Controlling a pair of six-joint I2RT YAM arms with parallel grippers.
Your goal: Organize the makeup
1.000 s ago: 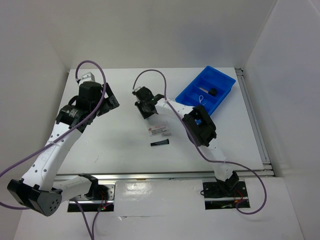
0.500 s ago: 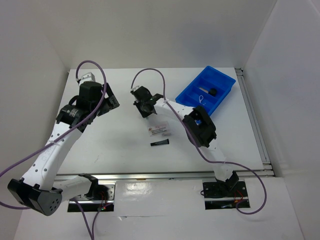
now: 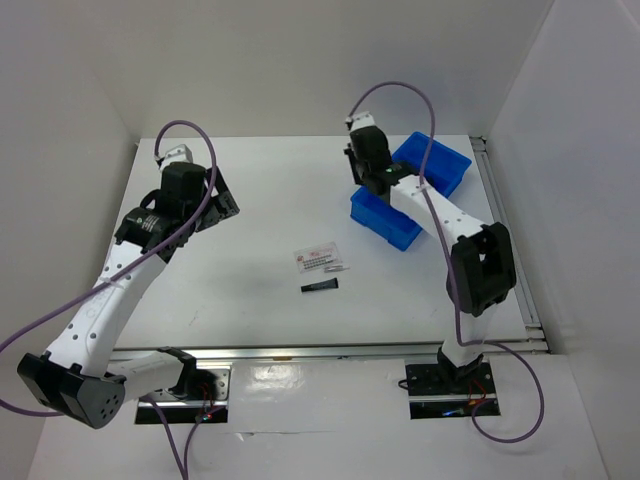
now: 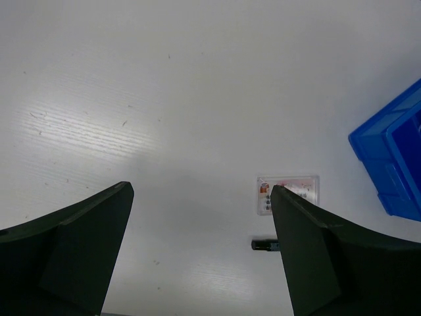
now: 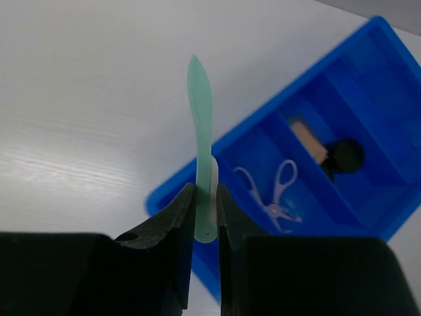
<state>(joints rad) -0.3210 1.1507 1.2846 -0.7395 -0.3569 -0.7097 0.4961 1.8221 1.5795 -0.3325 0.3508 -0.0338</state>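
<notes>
My right gripper [image 5: 205, 197] is shut on a slim pale green leaf-shaped tool [image 5: 200, 125] and holds it above the near left edge of the blue bin [image 5: 197, 181]. In the bin lie a lavender looped piece [image 5: 273, 194] and a tan cylinder [image 5: 306, 138] with a black cap. In the top view the right gripper [image 3: 368, 165] hangs over the bin's left side [image 3: 385, 222]. A white red-printed sachet [image 3: 322, 258] and a slim black tube [image 3: 319, 287] lie mid-table. My left gripper [image 3: 222, 203] is open and empty, high over the table; its view [image 4: 200, 189] shows the sachet [image 4: 288, 194] and tube [image 4: 263, 245].
White walls close in the table at the back, left and right. A metal rail [image 3: 510, 250] runs along the right edge. The blue bin's corner shows at the right of the left wrist view [image 4: 395, 158].
My right arm swung from beside the sachet at mid-table to the back right, over the blue bin, with the green tool in its jaws. The left arm stayed put.
</notes>
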